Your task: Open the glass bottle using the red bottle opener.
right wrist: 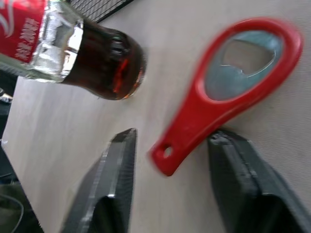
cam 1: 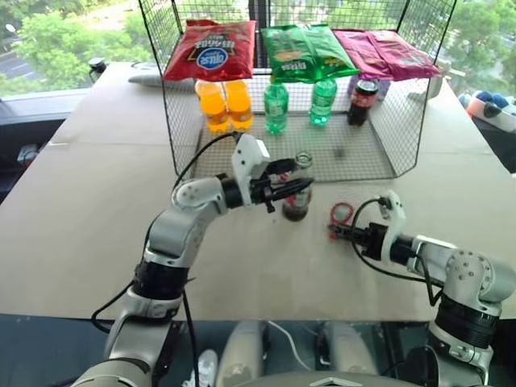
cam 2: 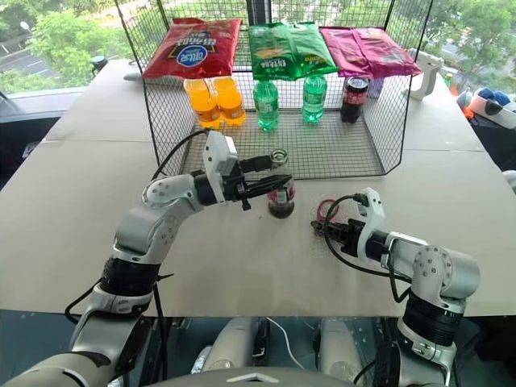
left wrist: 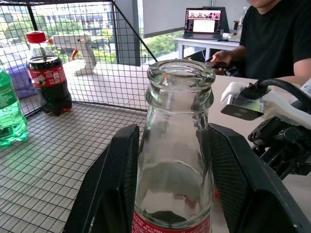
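The bottle (cam 1: 297,192) stands on the counter (cam 1: 97,226) just in front of the wire cage (cam 1: 403,121), its mouth already bare, so the opening looks done. The left claw (cam 1: 290,190) pinches its neck. Just right of the bottle lies the opener (right wrist: 228,82), flat on the counter between the spread fingers of the right claw (right wrist: 170,170), seemingly let go. Open counter lies all around the bottle except cageward; edges are well off.

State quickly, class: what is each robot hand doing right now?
Left hand: closed on the glass bottle, which has no cap on it.
Right hand: open, the red bottle opener lying on the table between its fingers.
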